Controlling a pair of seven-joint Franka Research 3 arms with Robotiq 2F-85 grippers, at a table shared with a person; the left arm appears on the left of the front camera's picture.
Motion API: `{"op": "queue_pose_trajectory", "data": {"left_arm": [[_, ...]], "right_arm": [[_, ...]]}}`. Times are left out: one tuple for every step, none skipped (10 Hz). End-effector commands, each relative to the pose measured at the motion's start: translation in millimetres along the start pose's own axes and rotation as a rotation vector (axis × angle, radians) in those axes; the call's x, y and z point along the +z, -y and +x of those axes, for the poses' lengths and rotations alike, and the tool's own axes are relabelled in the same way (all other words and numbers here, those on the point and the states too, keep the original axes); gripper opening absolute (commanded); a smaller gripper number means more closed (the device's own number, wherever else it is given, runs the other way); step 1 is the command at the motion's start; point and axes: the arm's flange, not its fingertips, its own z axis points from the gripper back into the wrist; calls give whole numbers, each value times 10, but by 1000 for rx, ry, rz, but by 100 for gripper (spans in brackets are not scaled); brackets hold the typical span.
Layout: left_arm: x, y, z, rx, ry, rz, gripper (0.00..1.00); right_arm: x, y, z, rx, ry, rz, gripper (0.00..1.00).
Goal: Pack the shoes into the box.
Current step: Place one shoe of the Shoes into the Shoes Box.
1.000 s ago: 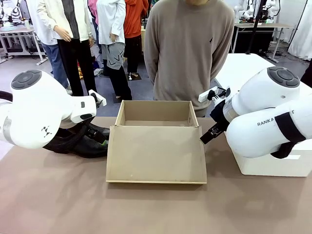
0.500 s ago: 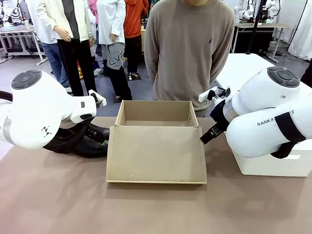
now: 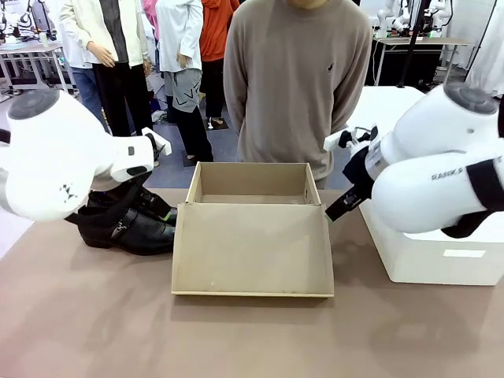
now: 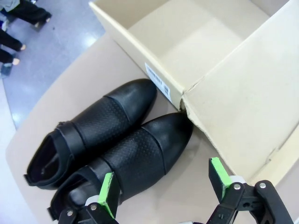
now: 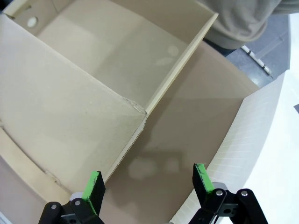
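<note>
Two glossy black shoes (image 3: 126, 224) lie side by side on the table left of the tan cardboard box (image 3: 252, 209), toes toward it. In the left wrist view the shoes (image 4: 119, 144) sit under my open left gripper (image 4: 164, 185), whose green pads straddle the nearer shoe's toe beside the box (image 4: 210, 51) corner. The box stands open and bare inside, its wide flap lid (image 3: 252, 250) folded down toward me. My open right gripper (image 5: 147, 183) hangs above the table beside the box (image 5: 107, 70) right edge, holding nothing. My right arm's gripper (image 3: 344, 203) shows dark by the box's right corner.
A larger white box (image 3: 433, 256) stands at the right, close to my right gripper; its ribbed wall (image 5: 233, 154) shows in the right wrist view. A person in a tan sweater (image 3: 299, 79) stands behind the cardboard box at the far side of the table.
Both arms have risen a little, uncovering more of the shoes at the left. The person has shifted slightly left. The shoes and box have not moved.
</note>
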Motion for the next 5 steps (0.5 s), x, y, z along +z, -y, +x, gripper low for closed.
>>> {"op": "queue_pose_trajectory", "data": {"left_arm": [[313, -24, 140, -47, -15, -9, 100], [453, -21, 199, -62, -13, -2, 100], [584, -15, 245, -78, -3, 5, 100], [684, -7, 269, -91, 9, 6, 100], [719, -25, 272, -102, 18, 1, 100]], "right_arm": [[325, 96, 112, 26, 12, 44, 100], [447, 101, 151, 35, 21, 56, 100], [562, 97, 179, 53, 29, 67, 100], [649, 89, 195, 60, 31, 64, 100], [706, 79, 190, 77, 40, 86, 100]]}}
